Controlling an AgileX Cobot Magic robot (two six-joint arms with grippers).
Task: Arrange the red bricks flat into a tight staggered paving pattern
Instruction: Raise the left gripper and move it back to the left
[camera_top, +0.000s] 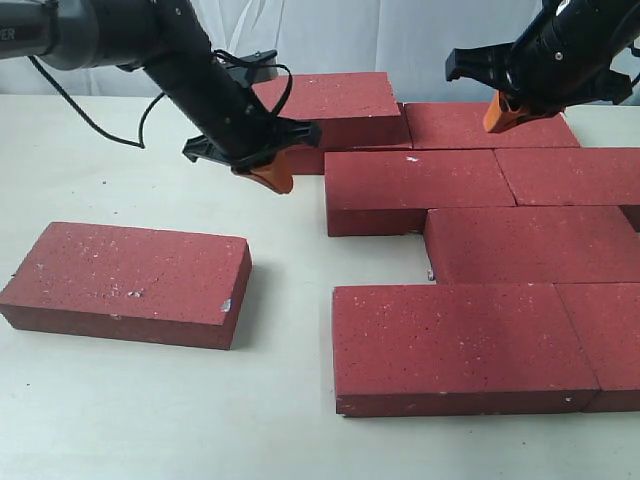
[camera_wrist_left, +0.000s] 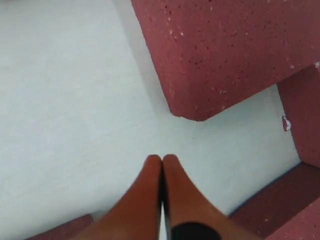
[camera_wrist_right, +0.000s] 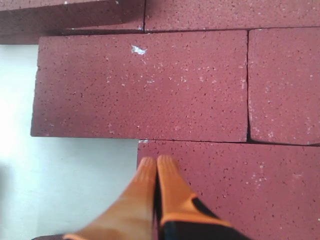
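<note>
pale matte tabletop (camera_top: 140, 400) | white backdrop (camera_top: 400, 35) behind | bricks (camera_top: 450, 340) paved right, one brick (camera_top: 125, 280) apart left | left jaws closed, empty | right jaws closed, empty

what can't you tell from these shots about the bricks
- Exterior view: the right-hand bricks run off the frame edge, so the count and pattern width are unknown.
- Exterior view: the left end effector hides the rear brick's left end.
- Left wrist view: the lone brick shows only a corner, cut off by the edge.
</note>
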